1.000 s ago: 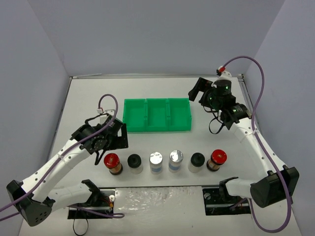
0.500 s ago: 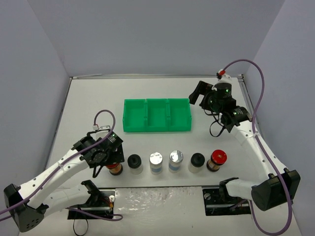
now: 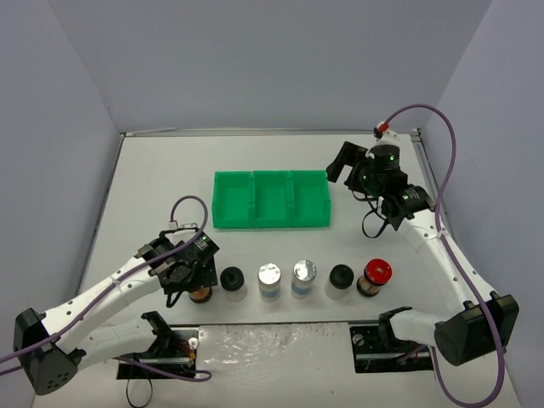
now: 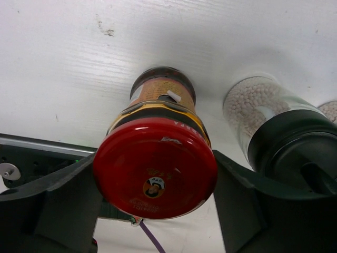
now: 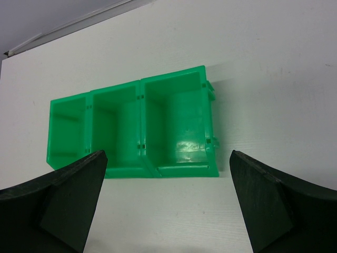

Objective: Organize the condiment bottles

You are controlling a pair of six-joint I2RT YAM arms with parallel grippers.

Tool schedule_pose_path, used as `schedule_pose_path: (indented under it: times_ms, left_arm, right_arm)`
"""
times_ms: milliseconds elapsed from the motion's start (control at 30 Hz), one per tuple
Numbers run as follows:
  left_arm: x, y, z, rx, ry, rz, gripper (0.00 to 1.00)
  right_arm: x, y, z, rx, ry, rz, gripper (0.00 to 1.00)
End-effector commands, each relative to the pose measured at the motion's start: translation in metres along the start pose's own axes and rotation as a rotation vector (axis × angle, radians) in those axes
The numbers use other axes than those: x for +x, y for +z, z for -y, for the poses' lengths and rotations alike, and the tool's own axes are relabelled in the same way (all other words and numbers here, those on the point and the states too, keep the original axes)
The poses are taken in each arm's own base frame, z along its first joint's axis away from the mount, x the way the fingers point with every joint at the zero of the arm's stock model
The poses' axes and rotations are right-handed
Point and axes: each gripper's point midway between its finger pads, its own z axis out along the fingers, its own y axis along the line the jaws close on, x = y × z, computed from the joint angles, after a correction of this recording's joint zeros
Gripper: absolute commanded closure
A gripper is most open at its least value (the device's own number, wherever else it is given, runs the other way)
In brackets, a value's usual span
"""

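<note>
2 red-capped dark brown cylindrical jars end a row of 6 on the near part of the white desk (image 3: 153,195). From the left stand the left red-capped jar (image 4: 155,168), a black-capped pale jar (image 3: 231,280) just beside it, 2 silver-capped jars with bluish labels (image 3: 269,276), another black-capped jar (image 3: 340,277) and the right red-capped jar (image 3: 375,274). The left gripper (image 3: 194,276) is closing around the left red-capped jar, which stands upright on the desk. The right gripper (image 3: 342,160) hangs spread wide and empty, just right of the green 3-compartment plastic tray (image 3: 270,219), which lies beyond the row.
</note>
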Motion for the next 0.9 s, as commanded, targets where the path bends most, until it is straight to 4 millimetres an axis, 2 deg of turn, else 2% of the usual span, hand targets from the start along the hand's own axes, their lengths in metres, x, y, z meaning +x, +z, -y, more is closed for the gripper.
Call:
schedule_pose_path:
  times_ms: [0,67,100,267,367,500,667,700,767,867]
  left_arm:
    - [-0.005,-0.002,0.01,0.032,-0.013,0.019,0.44]
    - [-0.007,-0.003,0.012,0.034,-0.011,0.019,0.86]
    - [-0.008,-0.004,0.012,0.031,-0.011,0.022,1.0]
    - [-0.028,-0.023,0.006,0.012,-0.004,0.112,1.0]
    - [-0.067,-0.057,0.006,0.001,0.011,0.245,1.0]
    - [-0.1,-0.086,0.013,0.003,0.068,0.34,1.0]
    - [-0.142,-0.113,0.04,0.028,0.121,0.438,1.0]
    - [-0.149,-0.115,0.045,0.03,0.127,0.449,1.0]
    - [-0.179,-0.119,0.067,0.048,0.138,0.486,1.0]
    - [-0.207,-0.112,0.083,0.058,0.152,0.495,1.0]
  right_arm:
    - [-0.019,-0.006,-0.009,-0.032,0.005,0.071,0.0]
    - [-0.017,-0.006,-0.009,-0.03,0.004,0.068,0.0]
    - [-0.017,-0.005,-0.009,-0.03,0.004,0.066,0.0]
    - [-0.015,-0.004,-0.008,-0.028,0.003,0.063,0.0]
    - [-0.014,-0.002,-0.007,-0.024,0.001,0.057,0.0]
    - [-0.013,-0.001,-0.007,-0.023,-0.001,0.055,0.0]
    - [-0.016,-0.004,-0.008,-0.028,-0.001,0.064,0.0]
    - [-0.016,-0.003,-0.008,-0.028,0.0,0.064,0.0]
    - [-0.016,-0.004,-0.008,-0.027,0.003,0.063,0.0]
    - [-0.018,-0.006,-0.009,-0.031,0.008,0.068,0.0]
